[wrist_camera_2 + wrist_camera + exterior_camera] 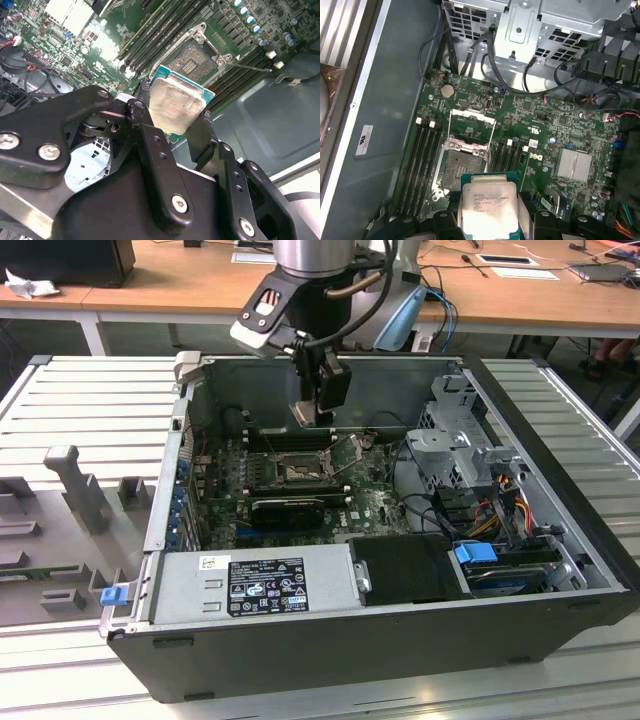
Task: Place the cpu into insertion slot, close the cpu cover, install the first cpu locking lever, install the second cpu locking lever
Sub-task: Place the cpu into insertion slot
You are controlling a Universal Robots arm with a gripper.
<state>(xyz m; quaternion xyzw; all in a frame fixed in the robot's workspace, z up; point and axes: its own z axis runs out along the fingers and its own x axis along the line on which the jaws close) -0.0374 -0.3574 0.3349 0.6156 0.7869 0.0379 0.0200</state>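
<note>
So the gripper (174, 120) has its jaws clamped on the cpu (489, 207), hanging above the slot (456, 169), and if it lands tilted or off-centre I'd bet on bent contacts.

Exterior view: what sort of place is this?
Probably a robotics lab or workshop: an open computer case lies on a slatted metal table, wooden desks stand behind, and the gripper holds the cpu over the motherboard.
</note>
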